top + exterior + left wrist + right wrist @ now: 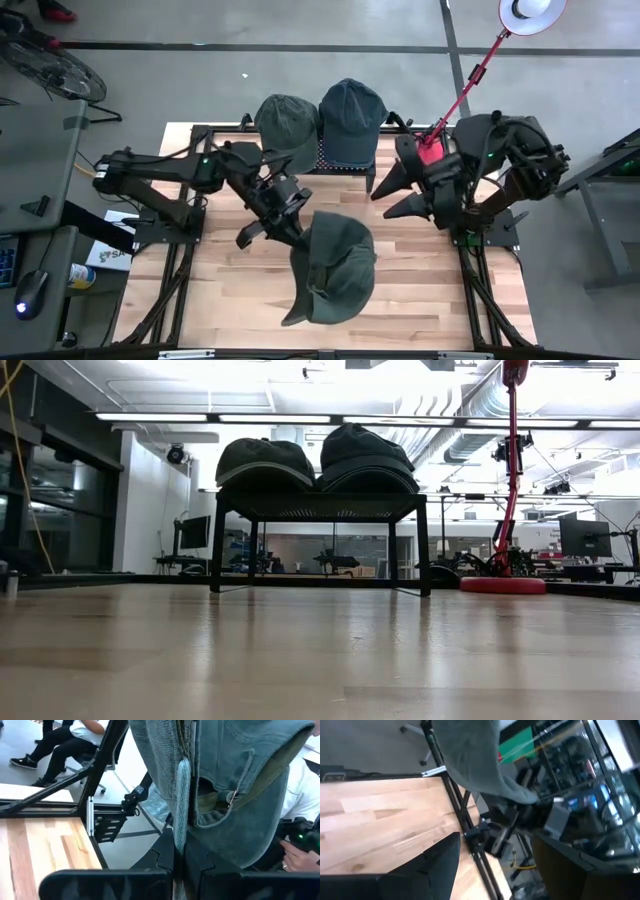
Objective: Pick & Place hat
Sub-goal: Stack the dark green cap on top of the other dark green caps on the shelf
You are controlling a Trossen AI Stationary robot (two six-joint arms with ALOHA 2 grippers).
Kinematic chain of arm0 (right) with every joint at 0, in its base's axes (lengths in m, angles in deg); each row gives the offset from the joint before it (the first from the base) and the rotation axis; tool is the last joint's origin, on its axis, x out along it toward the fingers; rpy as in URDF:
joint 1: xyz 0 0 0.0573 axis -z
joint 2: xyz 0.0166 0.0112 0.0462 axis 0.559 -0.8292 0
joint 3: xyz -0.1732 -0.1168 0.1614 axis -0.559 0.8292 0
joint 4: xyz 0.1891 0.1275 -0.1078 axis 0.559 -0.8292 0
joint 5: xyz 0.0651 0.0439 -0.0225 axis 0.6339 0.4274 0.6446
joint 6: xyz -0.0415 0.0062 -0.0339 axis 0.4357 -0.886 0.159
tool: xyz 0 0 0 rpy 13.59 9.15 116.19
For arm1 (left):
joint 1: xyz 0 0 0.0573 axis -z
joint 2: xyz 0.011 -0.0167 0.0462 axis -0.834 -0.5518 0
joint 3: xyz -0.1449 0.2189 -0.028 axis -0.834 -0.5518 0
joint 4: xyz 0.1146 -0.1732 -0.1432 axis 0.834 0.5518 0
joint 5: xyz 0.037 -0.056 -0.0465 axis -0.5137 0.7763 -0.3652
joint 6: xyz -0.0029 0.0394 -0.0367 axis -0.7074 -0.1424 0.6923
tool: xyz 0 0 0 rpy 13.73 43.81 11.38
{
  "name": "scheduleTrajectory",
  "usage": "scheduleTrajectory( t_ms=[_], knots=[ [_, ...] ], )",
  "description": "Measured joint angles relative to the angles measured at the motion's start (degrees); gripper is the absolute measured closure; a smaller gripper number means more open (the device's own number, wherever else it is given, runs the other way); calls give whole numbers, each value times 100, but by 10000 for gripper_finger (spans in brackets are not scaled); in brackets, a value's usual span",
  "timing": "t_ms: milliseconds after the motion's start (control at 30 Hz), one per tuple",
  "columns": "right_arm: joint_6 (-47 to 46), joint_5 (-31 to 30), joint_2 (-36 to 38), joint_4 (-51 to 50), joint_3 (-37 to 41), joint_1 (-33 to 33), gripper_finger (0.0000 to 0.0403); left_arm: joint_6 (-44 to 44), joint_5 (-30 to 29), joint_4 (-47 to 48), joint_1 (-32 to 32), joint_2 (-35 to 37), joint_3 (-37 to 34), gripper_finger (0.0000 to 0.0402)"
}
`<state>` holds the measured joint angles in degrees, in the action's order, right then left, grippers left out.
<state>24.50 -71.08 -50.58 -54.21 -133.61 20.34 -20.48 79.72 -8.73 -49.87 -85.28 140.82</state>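
Note:
A grey-green cap (335, 265) is up in my left gripper (297, 228) over the middle of the table. The low view shows none of it, so it hangs clear of the wood. In the left wrist view the cap (225, 765) fills the frame above my shut left gripper (179, 865), and its back opening and strap buckle (233, 797) show. Two more caps sit on a black rack at the far edge: a green one (288, 125) (265, 463) and a dark blue one (350, 118) (367, 458). My right gripper (397, 198) waits open at the right side and touches nothing. My left gripper pinches the cap's lower edge (182, 832) between its two fingers, at a seam beside the back opening. The fingers come slanting from the table's left. The cap is lifted clear, with its crown toward the right and its brim (300, 305) toward the near edge.
A red lamp stand (432, 150) (503, 585) with a white shade (530, 10) rises at the far right corner beside the rack (320, 510). Bare wood (230, 290) lies under and around the held cap. People sit beyond the table (65, 745).

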Motion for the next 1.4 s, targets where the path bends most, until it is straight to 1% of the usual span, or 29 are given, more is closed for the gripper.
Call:
scheduleTrajectory(
  t_ms=[100,300,433,600,900,1133,1233,1400],
  knots=[
    [391,4,-17,49,0,-83,164,41,152,-145,-78,-77,0,396],
    [802,32,-103,190,-2,-154,164,101,180,-153,-104,-167,0,396],
    [838,120,-205,442,-2,-153,165,194,166,-147,-103,-219,0,396],
    [800,296,-305,511,-2,-212,165,205,64,-172,-101,-272,4,396],
    [784,267,-496,537,-4,-573,169,203,77,-336,-101,-271,2,396],
    [783,-239,-671,532,-4,-553,213,219,219,-517,-101,-269,2,396],
    [718,-335,-693,533,-4,-553,236,226,222,-507,-101,-269,2,396],
    [231,-352,-693,519,-4,-560,283,322,226,-500,-101,-269,2,396]
  ],
)
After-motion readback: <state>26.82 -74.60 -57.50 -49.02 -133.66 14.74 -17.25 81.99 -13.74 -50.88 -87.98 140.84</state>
